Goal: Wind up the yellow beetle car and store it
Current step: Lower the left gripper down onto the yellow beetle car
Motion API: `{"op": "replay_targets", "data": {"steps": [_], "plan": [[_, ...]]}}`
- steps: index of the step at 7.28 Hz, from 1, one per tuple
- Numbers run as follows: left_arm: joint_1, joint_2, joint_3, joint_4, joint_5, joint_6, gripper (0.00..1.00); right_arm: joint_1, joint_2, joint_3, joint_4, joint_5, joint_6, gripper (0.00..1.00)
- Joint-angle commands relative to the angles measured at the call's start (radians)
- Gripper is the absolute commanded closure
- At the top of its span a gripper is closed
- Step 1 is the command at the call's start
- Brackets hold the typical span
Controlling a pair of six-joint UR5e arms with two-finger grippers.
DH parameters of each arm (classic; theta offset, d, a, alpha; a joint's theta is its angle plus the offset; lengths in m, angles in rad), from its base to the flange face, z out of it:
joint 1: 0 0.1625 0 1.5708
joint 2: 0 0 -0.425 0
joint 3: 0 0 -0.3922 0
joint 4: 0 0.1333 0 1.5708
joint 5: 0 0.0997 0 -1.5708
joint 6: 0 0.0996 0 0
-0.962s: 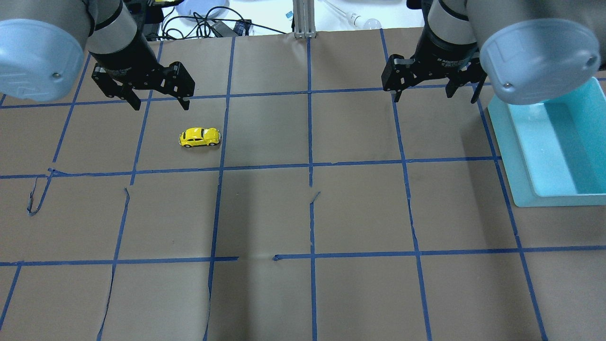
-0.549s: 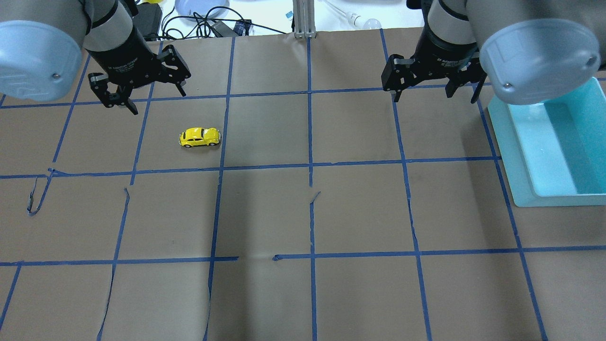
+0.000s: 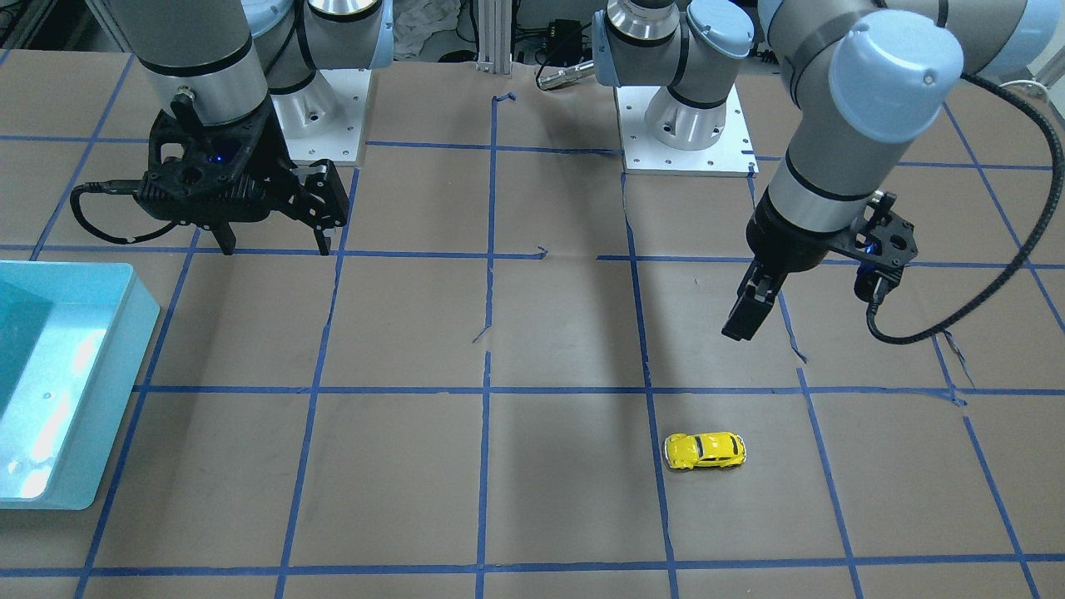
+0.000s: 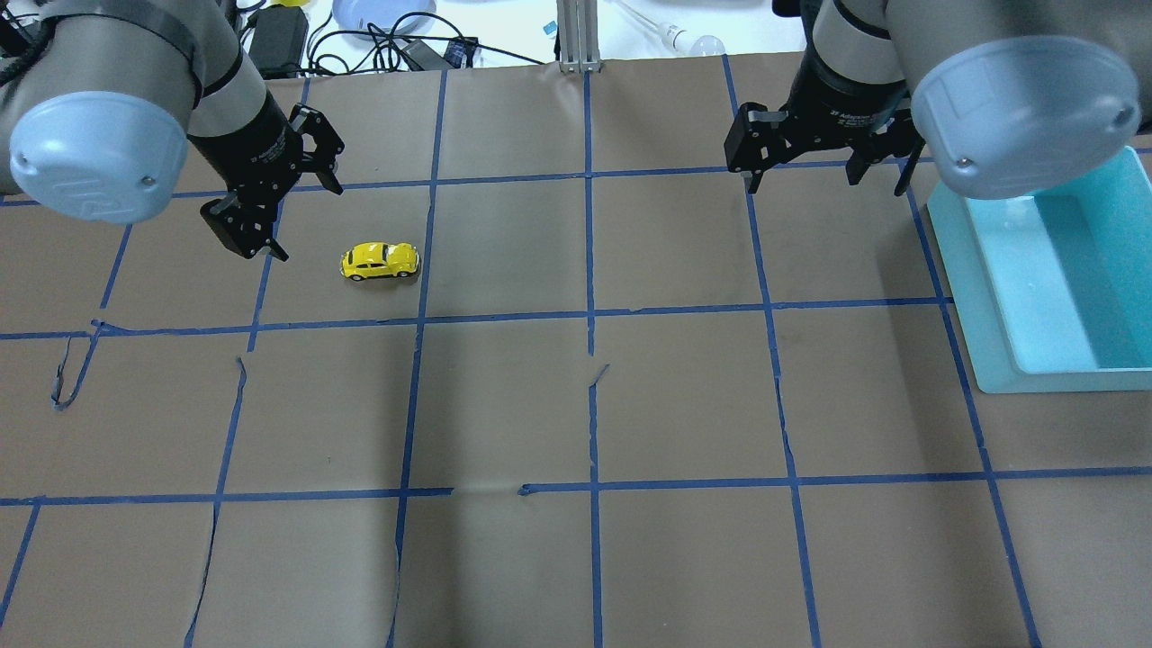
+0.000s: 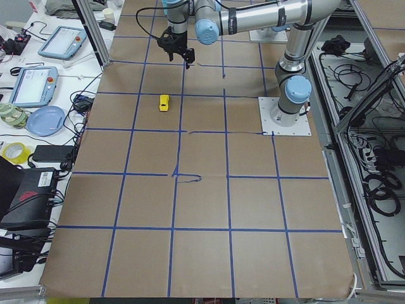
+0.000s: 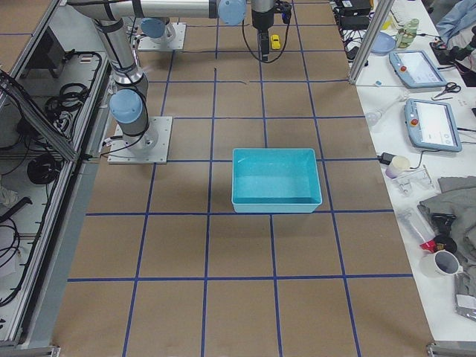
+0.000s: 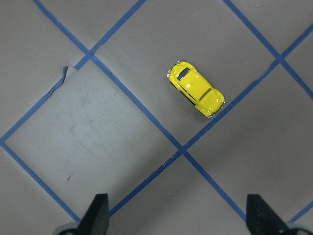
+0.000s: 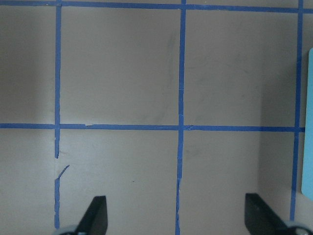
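Observation:
The yellow beetle car (image 4: 380,261) stands on its wheels on the brown paper, left of the table's middle; it also shows in the front view (image 3: 704,450) and the left wrist view (image 7: 196,89). My left gripper (image 4: 310,223) is open and empty. It hangs above the table just left of and behind the car, turned at an angle, not touching it. My right gripper (image 4: 825,184) is open and empty at the back right, far from the car; its wrist view (image 8: 176,215) shows taped paper and a sliver of the teal bin.
A teal bin (image 4: 990,297) sits at the table's right edge, beside my right gripper, and looks empty. Blue tape lines grid the brown paper. Cables and a plate lie beyond the far edge.
My left gripper has turned from square-on to a diagonal stance and lowered a little, closer to the car's level. The car and right arm have not moved.

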Motion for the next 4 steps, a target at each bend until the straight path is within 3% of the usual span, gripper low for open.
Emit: {"op": "replay_targets", "data": {"steps": [1,4], "plan": [[0.038,-0.079,-0.009,0.127,-0.001,-0.152,0.0,0.0,0.001,0.0,0.0,0.003,0.0,0.0],[0.04,-0.229,0.009,0.232,-0.002,-0.23,0.0,0.0,0.001,0.0,-0.004,0.003,-0.002,0.0]]}}
